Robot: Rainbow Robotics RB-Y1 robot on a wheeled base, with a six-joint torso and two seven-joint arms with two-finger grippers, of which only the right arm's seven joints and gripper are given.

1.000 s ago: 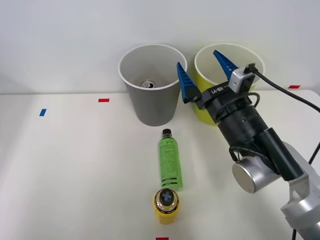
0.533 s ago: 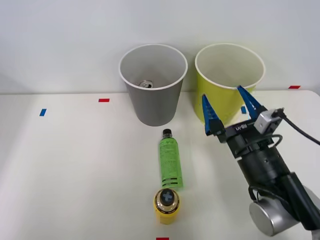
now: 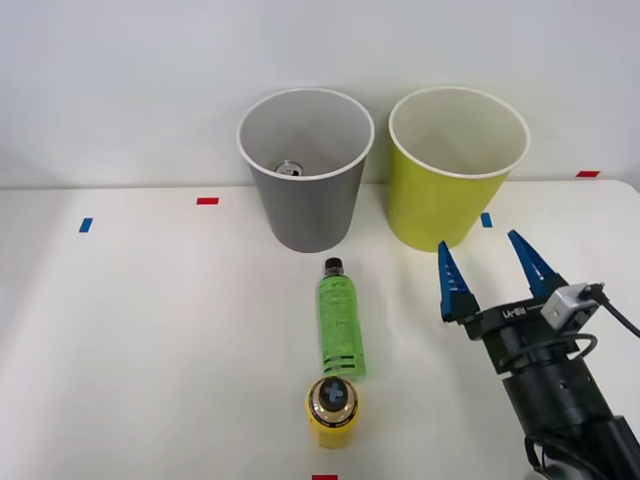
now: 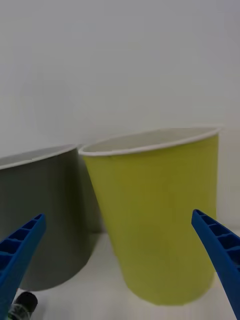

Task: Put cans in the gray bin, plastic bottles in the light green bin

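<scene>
Right end effector [image 3: 495, 268] open, empty, above worktop [image 3: 150, 330] near light green bin [image 3: 450, 205]; can [image 3: 290, 169] inside gray bin [image 3: 305, 200]; plastic bottle [image 3: 338, 320] lying before gray bin.

can [image 3: 291, 169] inside bin [image 3: 310, 215], bottle [image 3: 339, 320] before it

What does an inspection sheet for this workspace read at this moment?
Surface: white table with red and blue tape marks.
Job's things: can lies inside the gray bin; green bottle lies on the table, cap toward the gray bin; light green bin stands upright beside it.
Clutter: yellow container by the bottle's base.
Grippers: right gripper open, holding nothing, in front of the light green bin.
Cables: black cable at the wrist camera.
Surroundings: plain white wall.
</scene>
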